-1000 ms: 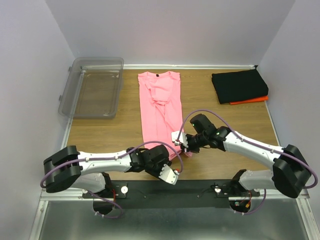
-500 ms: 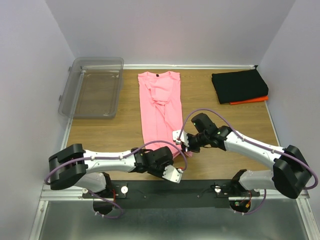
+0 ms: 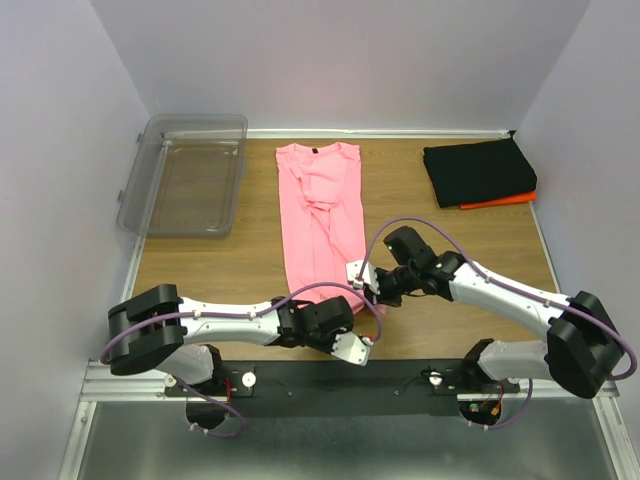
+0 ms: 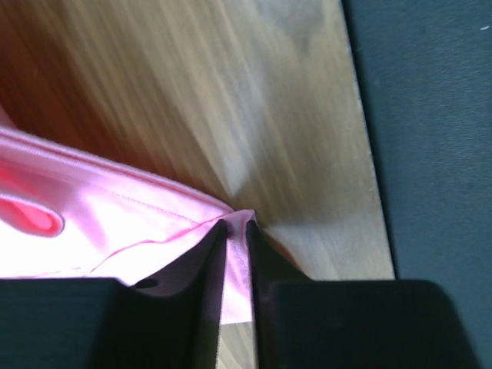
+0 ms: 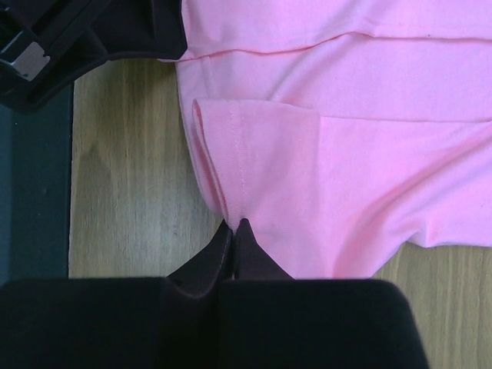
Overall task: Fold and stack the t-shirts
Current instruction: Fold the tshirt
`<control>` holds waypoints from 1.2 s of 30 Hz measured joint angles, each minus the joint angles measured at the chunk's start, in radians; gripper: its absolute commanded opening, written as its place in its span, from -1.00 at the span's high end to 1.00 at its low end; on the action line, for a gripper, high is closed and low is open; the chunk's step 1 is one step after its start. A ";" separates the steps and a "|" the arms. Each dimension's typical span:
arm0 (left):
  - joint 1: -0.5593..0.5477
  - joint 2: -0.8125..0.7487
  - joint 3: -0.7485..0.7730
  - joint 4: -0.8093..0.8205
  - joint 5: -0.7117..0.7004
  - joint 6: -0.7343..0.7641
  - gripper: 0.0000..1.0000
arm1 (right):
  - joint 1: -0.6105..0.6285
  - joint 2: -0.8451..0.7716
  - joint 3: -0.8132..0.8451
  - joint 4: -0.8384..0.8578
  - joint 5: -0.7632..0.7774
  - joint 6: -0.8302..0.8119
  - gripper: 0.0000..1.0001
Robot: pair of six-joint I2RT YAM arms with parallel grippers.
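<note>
Shifted since the earlier view: the left gripper [image 3: 358, 343] has travelled rightward along the near edge, and its jaws have narrowed onto the near hem of the pink short-sleeved cloth t-shirt [image 3: 320, 215], with cloth now between them. This shirt lies lengthwise at mid-table, sides folded inward, collar toward the far wall. The right gripper [image 3: 362, 283] pinches the same hem just beside it, jaws closed on a fold of fabric. With both near corners held, the hem appears ready to be carried toward the collar. A folded black t-shirt [image 3: 478, 170] rests on a folded orange t-shirt [image 3: 500, 200] at far right of the wooden table [image 3: 200, 260]; a clear plastic bin [image 3: 140, 185] stands far left.
</note>
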 measured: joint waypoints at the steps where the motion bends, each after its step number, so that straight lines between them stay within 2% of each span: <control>1: 0.000 0.000 0.000 0.000 -0.010 -0.001 0.68 | 0.000 -0.002 0.000 -0.001 -0.001 0.000 0.99; 4: 0.000 0.000 -0.005 0.006 -0.034 -0.012 1.00 | -0.004 -0.002 0.000 -0.002 -0.005 0.000 0.99; 19: 0.000 -0.011 -0.007 0.018 -0.059 -0.020 1.00 | -0.011 -0.007 0.000 -0.010 -0.021 0.000 0.99; 20: 0.000 -0.022 -0.007 0.018 -0.059 -0.024 0.95 | -0.013 -0.007 0.000 -0.010 -0.021 0.000 0.99; 21: 0.000 -0.032 -0.007 0.019 -0.058 -0.031 0.46 | -0.013 -0.007 0.000 -0.011 -0.021 0.000 0.99; 22: 0.000 -0.039 -0.007 0.019 -0.058 -0.035 0.13 | -0.013 -0.007 0.000 -0.012 -0.021 0.000 0.99; 24: 0.000 -0.048 -0.007 0.018 -0.055 -0.048 -0.21 | -0.013 -0.007 0.000 -0.015 -0.021 0.000 0.99; 25: 0.000 -0.050 -0.007 0.018 -0.053 -0.058 -0.45 | -0.016 -0.007 0.000 -0.016 -0.021 0.000 0.99; 32: 0.000 -0.083 -0.007 -0.010 -0.050 -0.064 -0.47 | -0.047 -0.013 0.000 -0.024 -0.019 -0.005 0.99; 36: 0.000 -0.108 -0.007 -0.013 -0.050 -0.069 -0.33 | -0.061 -0.022 0.000 -0.026 -0.019 -0.012 0.99</control>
